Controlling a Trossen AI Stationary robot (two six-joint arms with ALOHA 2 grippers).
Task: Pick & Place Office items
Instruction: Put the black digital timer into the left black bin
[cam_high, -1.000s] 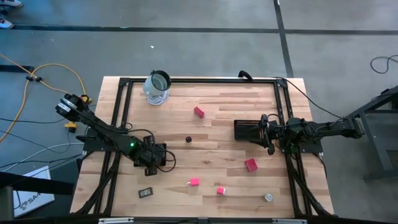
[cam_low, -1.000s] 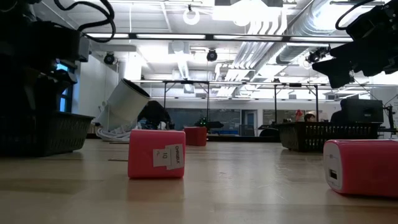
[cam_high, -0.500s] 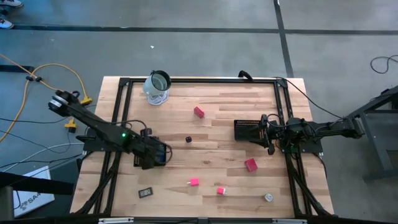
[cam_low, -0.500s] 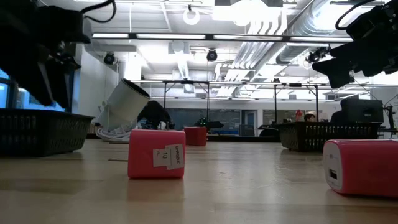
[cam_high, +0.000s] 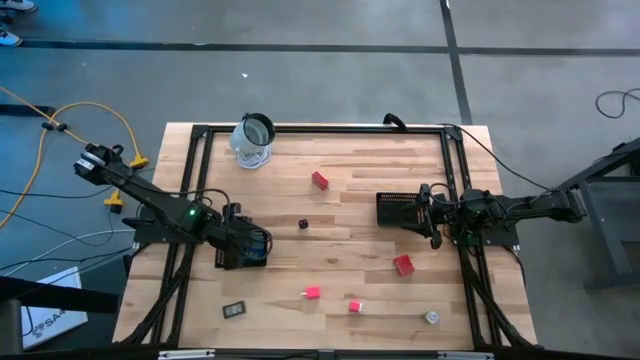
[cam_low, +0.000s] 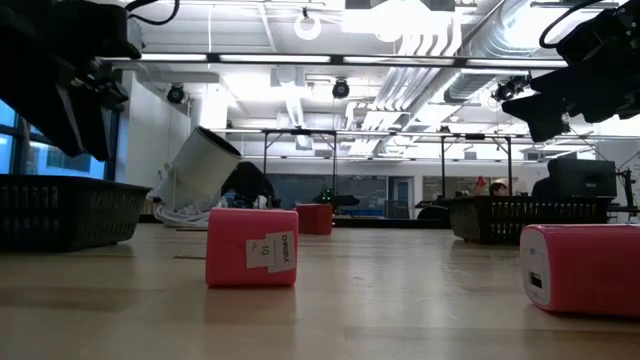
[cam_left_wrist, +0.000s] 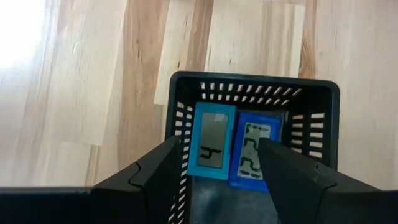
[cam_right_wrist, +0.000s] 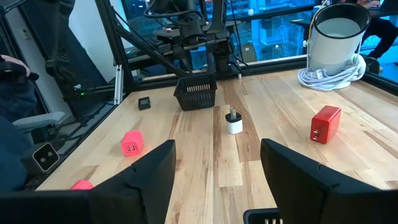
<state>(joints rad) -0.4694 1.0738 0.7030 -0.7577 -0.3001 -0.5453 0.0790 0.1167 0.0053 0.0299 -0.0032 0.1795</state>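
My left gripper (cam_high: 240, 246) hangs open above a small black mesh basket (cam_left_wrist: 255, 93) near the table's left side, touching nothing. Two blue flat items (cam_left_wrist: 211, 148) (cam_left_wrist: 252, 152) lie inside the basket. Loose on the table are a red block (cam_high: 319, 180), a dark cube (cam_high: 303, 225), another red block (cam_high: 403, 265), two pink blocks (cam_high: 312, 293) (cam_high: 356, 306), a whitish round piece (cam_high: 432, 317) and a black-framed rectangle (cam_high: 234, 310). My right gripper (cam_right_wrist: 217, 180) waits open and level at the right side.
A second black mesh tray (cam_high: 394, 208) stands just in front of my right gripper. A white cylindrical container (cam_high: 254, 140) with a coiled white cord stands at the far left. A black frame (cam_high: 320, 128) runs around the table's edges.
My left gripper has risen out of the black mesh basket, its fingers staying open. The basket and its blue items have stayed in place.
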